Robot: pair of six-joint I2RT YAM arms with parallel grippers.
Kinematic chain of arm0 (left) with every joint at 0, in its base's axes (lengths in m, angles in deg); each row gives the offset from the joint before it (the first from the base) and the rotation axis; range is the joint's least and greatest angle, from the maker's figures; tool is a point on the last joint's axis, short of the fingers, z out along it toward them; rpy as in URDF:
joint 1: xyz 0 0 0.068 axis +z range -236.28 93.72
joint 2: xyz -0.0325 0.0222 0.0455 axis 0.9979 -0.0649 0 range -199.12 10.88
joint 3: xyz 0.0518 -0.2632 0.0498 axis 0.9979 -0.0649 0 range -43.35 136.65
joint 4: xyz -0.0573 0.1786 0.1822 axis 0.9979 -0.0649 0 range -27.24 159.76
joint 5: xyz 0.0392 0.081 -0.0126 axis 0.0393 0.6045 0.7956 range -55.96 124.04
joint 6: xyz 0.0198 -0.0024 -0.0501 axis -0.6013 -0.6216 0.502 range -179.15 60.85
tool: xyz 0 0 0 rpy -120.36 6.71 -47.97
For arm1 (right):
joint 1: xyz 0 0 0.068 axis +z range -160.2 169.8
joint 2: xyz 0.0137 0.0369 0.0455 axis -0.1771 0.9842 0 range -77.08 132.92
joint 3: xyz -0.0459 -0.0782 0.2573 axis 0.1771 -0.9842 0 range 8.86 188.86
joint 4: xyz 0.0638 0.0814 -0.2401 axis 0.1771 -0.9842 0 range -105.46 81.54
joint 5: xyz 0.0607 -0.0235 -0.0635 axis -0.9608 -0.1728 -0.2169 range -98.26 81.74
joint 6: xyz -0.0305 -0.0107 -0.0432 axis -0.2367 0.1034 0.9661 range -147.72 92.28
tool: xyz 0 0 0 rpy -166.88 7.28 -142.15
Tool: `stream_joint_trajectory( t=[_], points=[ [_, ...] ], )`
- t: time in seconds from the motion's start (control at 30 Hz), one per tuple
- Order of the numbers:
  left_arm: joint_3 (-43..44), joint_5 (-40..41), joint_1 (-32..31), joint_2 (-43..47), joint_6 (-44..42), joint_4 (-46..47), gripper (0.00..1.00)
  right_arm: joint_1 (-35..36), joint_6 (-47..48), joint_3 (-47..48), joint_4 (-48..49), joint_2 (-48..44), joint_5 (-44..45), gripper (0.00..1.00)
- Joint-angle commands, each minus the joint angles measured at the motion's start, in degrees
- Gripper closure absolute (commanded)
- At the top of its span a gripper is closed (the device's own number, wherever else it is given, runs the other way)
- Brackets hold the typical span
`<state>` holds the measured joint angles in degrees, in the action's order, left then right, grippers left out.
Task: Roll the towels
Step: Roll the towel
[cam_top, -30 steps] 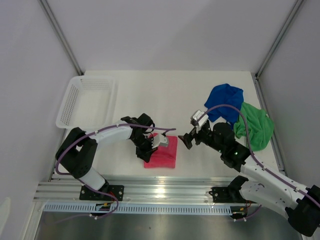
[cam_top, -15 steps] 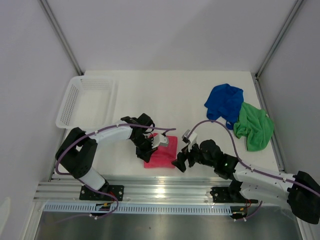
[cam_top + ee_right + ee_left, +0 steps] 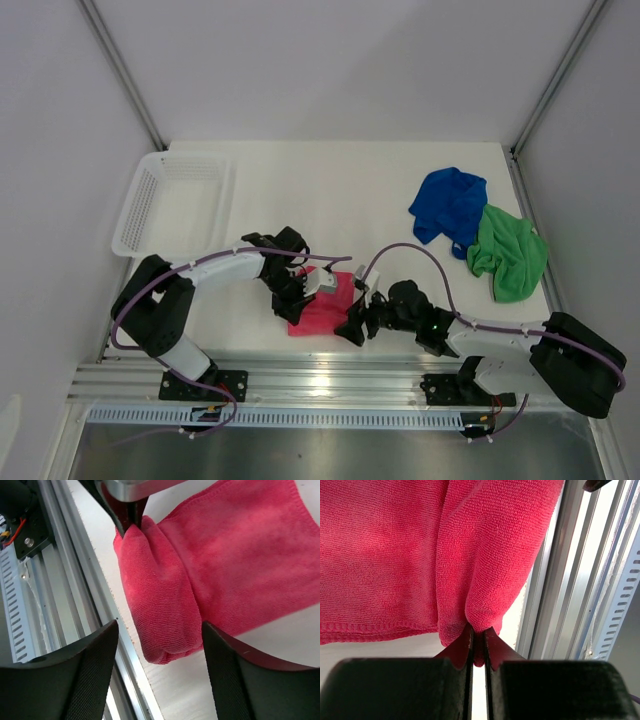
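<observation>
Two heaps from above: blue towel (image 3: 450,205) and green towel (image 3: 510,255) at the right edge of the table (image 3: 340,190), basket (image 3: 170,200) at the left. Left wrist: my left pincer (image 3: 478,640) pinches the pink towel (image 3: 395,555) by its fold, rail (image 3: 570,580) close beside. Right wrist: my right pincer (image 3: 157,655) is spread astride the rolled edge.

We list one white table (image 3: 330,190), bearing: a white mesh basket (image 3: 175,200) at its far left; a pink-red towel (image 3: 325,305), partly rolled, by the near edge; a blue towel (image 3: 450,205) and a green towel (image 3: 510,255), crumpled and touching, at the right.
</observation>
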<state>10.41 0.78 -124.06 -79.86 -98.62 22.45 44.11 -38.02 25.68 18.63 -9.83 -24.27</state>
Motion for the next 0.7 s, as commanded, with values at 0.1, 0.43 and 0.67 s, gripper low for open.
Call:
stream_joint_trajectory(
  t=[0.1,0.43,0.67],
  points=[
    [0.82,-1.73,0.51,1.18,-0.35,0.64,0.92,0.28,-0.77,-1.08,4.72,1.22,-3.85,0.45],
    [-0.57,-4.79,0.6,3.19,0.09,0.29,0.62,-0.86,-2.7,0.76,5.69,6.41,-4.38,0.95],
    [-4.45,-5.33,0.51,8.38,-0.53,1.42,0.51,-4.38,-7.27,-0.38,8.15,6.06,-5.34,1.0]
  ],
)
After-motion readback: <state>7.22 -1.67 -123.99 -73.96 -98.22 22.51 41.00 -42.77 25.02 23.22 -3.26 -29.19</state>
